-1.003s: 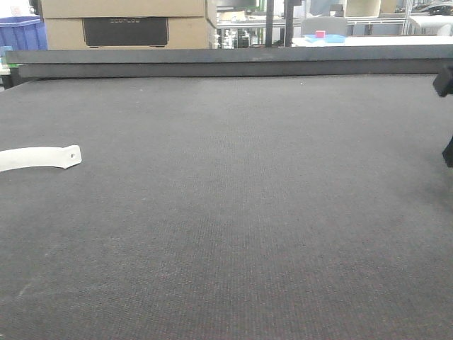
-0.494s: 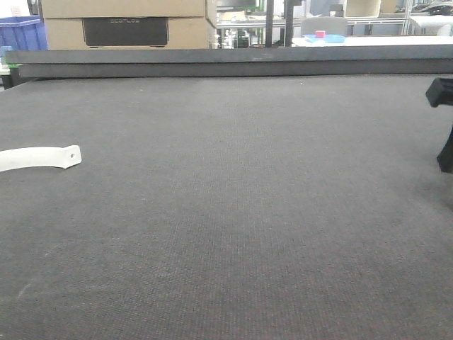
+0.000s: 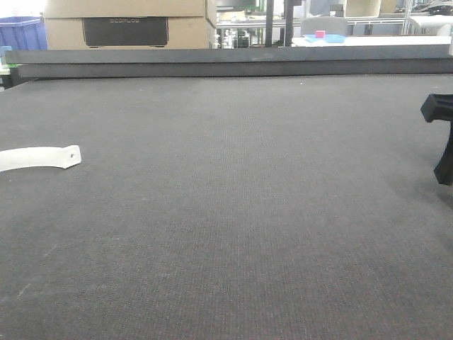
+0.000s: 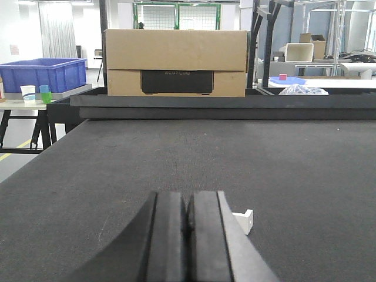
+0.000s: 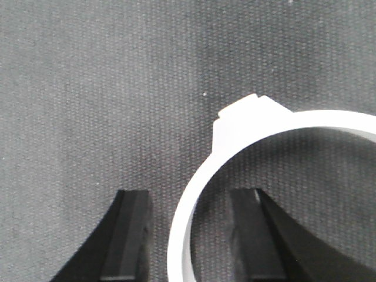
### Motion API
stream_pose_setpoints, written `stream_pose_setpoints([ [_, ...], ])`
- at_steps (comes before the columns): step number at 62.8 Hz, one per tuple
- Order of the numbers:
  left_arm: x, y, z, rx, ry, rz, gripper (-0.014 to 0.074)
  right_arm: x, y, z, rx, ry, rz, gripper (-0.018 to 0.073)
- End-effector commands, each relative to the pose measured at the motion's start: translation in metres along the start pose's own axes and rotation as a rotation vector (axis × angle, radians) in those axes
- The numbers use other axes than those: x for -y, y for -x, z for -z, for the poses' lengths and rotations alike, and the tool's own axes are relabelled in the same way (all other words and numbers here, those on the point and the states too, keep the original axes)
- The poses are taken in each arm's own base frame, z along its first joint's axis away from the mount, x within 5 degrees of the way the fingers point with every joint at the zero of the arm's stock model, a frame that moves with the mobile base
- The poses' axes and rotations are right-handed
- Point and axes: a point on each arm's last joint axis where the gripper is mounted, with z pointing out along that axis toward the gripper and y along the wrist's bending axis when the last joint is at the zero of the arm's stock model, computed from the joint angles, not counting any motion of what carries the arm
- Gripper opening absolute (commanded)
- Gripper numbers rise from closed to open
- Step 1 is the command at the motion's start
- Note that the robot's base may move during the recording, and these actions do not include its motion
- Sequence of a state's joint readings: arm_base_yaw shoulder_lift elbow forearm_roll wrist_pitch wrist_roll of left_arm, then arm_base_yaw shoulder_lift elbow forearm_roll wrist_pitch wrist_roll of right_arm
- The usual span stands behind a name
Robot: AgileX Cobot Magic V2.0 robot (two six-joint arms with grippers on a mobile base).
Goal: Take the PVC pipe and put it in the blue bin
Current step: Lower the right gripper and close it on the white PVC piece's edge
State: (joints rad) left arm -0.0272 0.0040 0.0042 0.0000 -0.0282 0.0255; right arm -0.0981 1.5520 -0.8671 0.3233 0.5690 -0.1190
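Looking down, we see our right hand (image 5: 188, 198) spread wide around the edge of the white ring (image 5: 235, 126); our left hand (image 4: 188, 232) is pressed together.

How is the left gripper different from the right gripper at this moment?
The left gripper has its fingers pressed shut with nothing between them. The right gripper is open, with the wall of a white curved PVC piece passing between its fingers. The left gripper points level along the black mat, while the right gripper points straight down at it. Both have black fingers.
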Motion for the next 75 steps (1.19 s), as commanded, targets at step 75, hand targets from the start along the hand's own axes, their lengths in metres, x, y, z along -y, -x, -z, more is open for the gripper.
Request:
stream_pose_setpoints([
  [75, -0.0003, 0.0031, 0.0004, 0.023, 0.005, 0.003, -0.0111, 0.0028, 0.0028, -0.0086, -0.004, -0.026, 0.036, -0.0138],
])
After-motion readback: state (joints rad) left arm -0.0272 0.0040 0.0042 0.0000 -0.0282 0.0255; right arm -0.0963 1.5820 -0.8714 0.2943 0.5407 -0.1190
